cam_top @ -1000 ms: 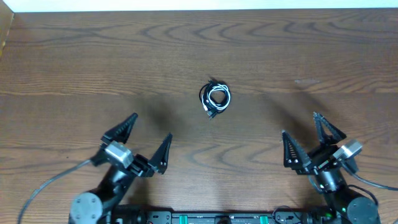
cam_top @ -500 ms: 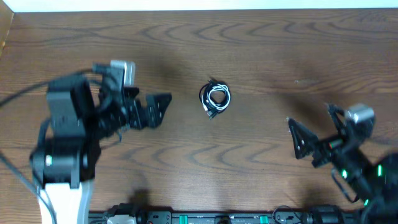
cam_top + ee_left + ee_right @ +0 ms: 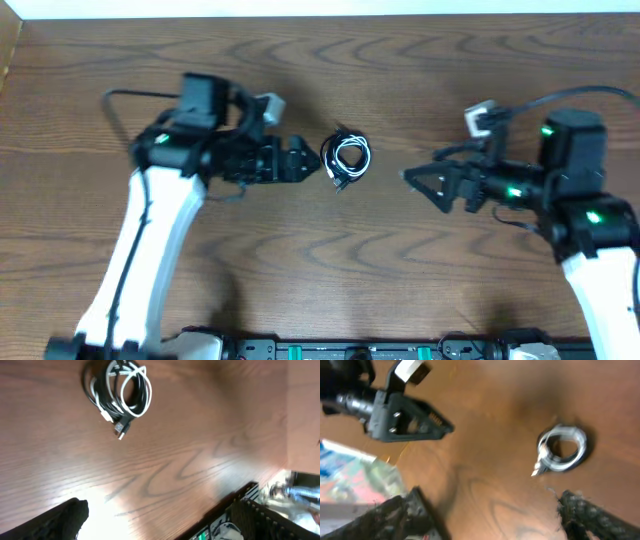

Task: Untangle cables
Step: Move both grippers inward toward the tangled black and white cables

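left arm [image 3: 150, 240]: white link runs up from the near-left edge, and the black wrist is bent over to point right.
left jaws: spread wide, pinching nothing. In the left wrist view one finger [image 3: 62, 520] is in the bottom-left corner and the other is at bottom right, with bare wood between them. The tips are just left of the bundle, not touching it.
cables [image 3: 346, 157]: one tight coil lying flat on the wood-grain worktop [image 3: 300, 60], roughly midway between the two arms.
coil makeup: black cord [image 3: 90, 392] loops on the outside, with the white cord [image 3: 146, 397] wound in among them.
plug end [image 3: 120, 435]: small, sticks out of the coil on its near side and rests on the wood.
right jaws: spread, pinching nothing. Both fingers [image 3: 592, 512] sit at the bottom corners of the right wrist view, blurred. The tips point left at the coil, with a clearly wider gap to it than on the left side.
right arm [image 3: 575, 160]: comes in from the near-right edge. Black housing, green lights [image 3: 547, 130] lit.
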Robot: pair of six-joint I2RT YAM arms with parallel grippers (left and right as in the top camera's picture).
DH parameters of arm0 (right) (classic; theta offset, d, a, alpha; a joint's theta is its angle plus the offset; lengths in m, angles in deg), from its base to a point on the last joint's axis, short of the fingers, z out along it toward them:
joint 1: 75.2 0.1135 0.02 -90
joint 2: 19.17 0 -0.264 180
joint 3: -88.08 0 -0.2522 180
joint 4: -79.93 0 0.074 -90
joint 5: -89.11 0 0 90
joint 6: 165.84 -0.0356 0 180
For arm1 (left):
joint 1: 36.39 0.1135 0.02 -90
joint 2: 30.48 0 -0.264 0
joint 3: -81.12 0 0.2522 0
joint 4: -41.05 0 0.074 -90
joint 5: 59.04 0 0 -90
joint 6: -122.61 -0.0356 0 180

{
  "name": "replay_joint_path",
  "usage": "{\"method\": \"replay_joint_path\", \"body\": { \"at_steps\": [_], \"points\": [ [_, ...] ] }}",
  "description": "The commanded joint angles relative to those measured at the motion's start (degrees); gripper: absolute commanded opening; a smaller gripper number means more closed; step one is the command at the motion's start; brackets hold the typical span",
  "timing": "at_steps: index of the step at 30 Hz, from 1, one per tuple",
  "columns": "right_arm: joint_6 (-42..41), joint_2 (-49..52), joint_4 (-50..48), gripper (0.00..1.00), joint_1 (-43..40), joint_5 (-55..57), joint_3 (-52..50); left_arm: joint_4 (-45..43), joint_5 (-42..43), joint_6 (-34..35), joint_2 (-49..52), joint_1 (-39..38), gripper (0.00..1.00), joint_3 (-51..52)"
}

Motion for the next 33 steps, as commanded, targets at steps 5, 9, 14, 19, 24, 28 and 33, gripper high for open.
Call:
{"method": "replay_joint_path", "body": {
  "at_steps": [5,9,14,19,24,28,33],
  "points": [
    [-7.2,6.6,1.0,0.91,3.6,3.4,0.8,-8.6,-1.3,1.6,10.7,-4.2,0.97,-0.9],
    [-7.5,7.0,1.0,0.92,3.6,3.4,0.8,-16.2,-1.3,1.6,16.1,-4.3,0.97,-0.9],
    [-8.7,7.0,1.0,0.92,3.8,3.6,0.7,-22.2,-1.3,3.2,22.4,-4.3,0.96,-0.9],
    [-8.7,7.0,1.0,0.92,4.6,5.4,0.7,-27.7,-1.3,12.6,28.8,-4.7,0.74,-0.9],
    [-8.7,7.0,1.0,0.93,4.9,7.1,0.7,-30.6,-1.3,13.6,31.5,-6.2,0.61,-0.9],
    [-8.7,7.0,1.0,0.94,4.9,7.1,0.7,-31.5,-1.4,13.6,31.9,-7.3,0.46,-0.9],
    [-8.7,7.0,1.0,0.95,6.1,8.0,0.7,-31.5,-1.3,13.6,31.9,-7.4,0.2,-0.9]
  ]
}}
